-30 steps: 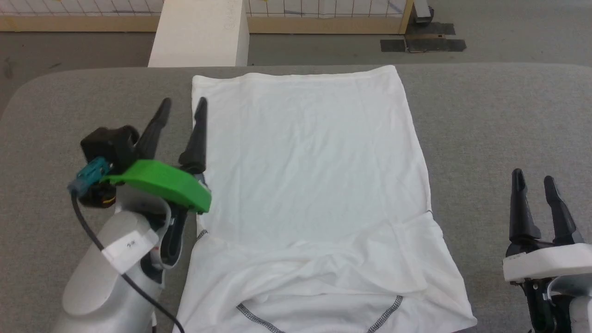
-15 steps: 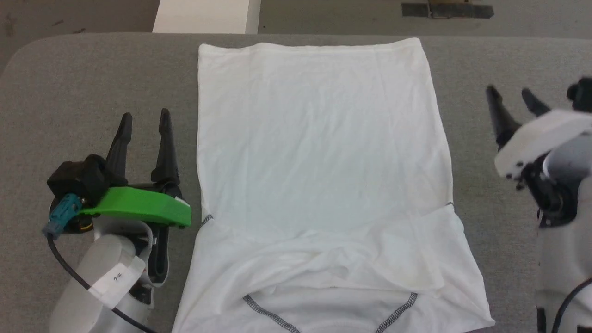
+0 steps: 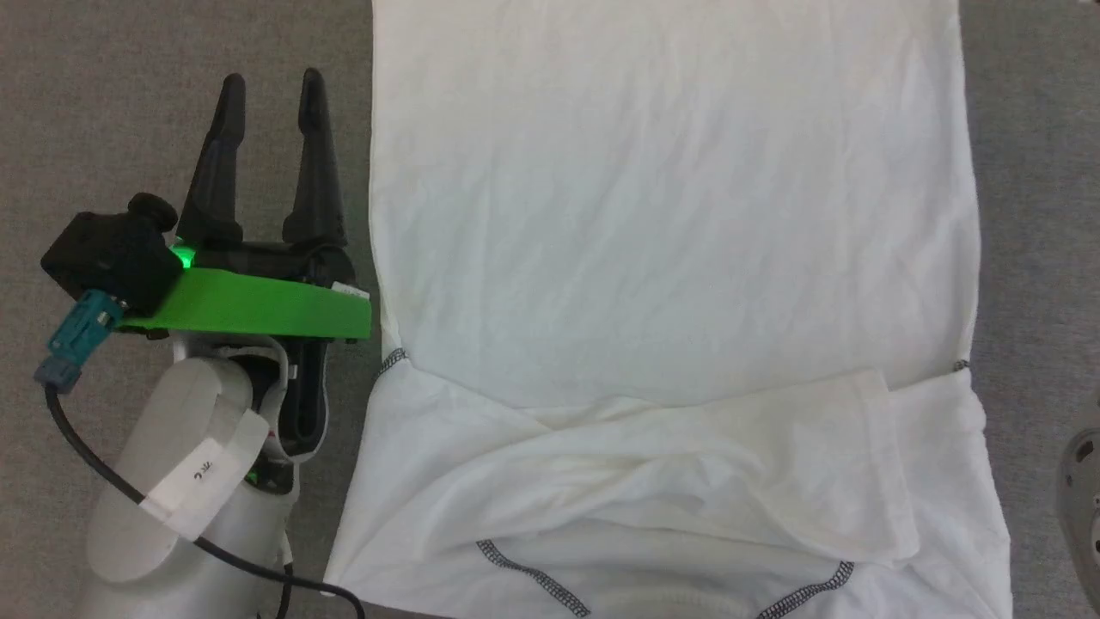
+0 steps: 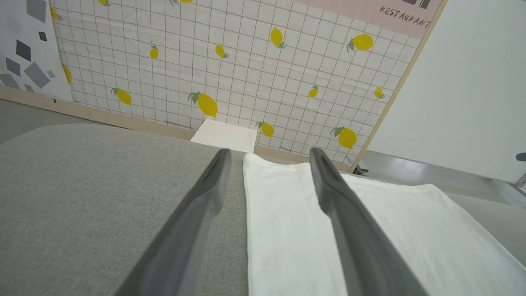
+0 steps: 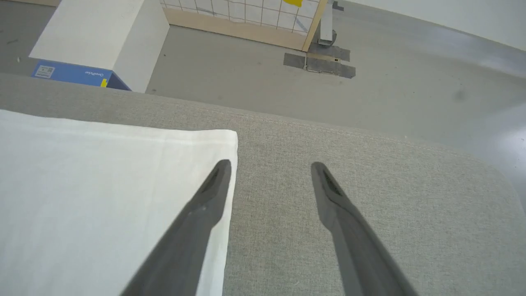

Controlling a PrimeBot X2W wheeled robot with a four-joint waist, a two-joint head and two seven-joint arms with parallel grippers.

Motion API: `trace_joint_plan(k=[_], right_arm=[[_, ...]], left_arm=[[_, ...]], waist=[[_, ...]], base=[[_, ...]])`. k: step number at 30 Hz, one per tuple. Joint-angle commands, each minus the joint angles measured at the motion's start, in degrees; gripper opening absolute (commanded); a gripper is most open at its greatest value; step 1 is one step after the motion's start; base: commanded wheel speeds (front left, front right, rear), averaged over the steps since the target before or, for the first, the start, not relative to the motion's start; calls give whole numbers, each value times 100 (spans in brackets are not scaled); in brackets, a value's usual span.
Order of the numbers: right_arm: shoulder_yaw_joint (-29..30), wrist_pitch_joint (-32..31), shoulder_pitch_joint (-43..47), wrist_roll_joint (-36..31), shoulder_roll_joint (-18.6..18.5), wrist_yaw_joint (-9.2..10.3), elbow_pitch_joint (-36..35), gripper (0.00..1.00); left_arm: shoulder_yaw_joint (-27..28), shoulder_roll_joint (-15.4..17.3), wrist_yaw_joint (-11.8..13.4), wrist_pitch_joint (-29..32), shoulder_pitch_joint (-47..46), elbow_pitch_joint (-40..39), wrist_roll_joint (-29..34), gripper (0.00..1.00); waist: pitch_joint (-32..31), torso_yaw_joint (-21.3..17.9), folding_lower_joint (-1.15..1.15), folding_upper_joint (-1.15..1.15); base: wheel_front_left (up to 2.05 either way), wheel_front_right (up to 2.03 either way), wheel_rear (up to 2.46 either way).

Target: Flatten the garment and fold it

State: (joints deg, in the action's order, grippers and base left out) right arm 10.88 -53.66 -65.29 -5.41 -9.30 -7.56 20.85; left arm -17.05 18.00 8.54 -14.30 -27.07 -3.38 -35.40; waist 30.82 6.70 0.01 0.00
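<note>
Head view | garment [image 3: 670,215] lengthwise near-far, neckline nearest robot | left hand [image 3: 271,82], right hand [image 5: 271,166] spread, empty

White garment [image 3: 670,215] flat on grey surface – sleeves folded in

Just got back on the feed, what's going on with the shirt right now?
The robot is folding a white shirt that lies flat on the grey table, with a sleeve folded across its near end. The left jaws stand open beside its left edge and the right jaws open by its right edge near the far corner. Neither holds any cloth.
</note>
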Motion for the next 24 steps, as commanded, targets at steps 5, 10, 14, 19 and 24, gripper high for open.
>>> trace_joint_plan(k=[5,10,14,19,24], right_arm=[[-111,-1004,-528,-502,-133,8,206,100],[-118,-1443,-785,-580,-36,8,151,100],[-303,-1702,-780,-609,-103,8,190,100],[-466,-2099,-689,-523,-250,8,154,99],[-446,-2265,-721,-407,-282,8,-49,0]], left_arm=[[68,-49,-54,-47,-116,-105,24,100],[95,-93,-83,-56,-108,-209,67,100],[92,-135,-108,-60,-82,-203,89,100],[120,-144,-158,-62,-129,-216,97,100],[176,58,-304,122,-544,-224,74,100]], waist=[[1004,638,-1,0],[1238,743,-1,0],[1343,792,-1,0],[1464,782,-1,0],[1497,689,-1,0]], base=[[0,0,0],[0,0,0],[0,0,0],[0,0,0],[0,0,0]])
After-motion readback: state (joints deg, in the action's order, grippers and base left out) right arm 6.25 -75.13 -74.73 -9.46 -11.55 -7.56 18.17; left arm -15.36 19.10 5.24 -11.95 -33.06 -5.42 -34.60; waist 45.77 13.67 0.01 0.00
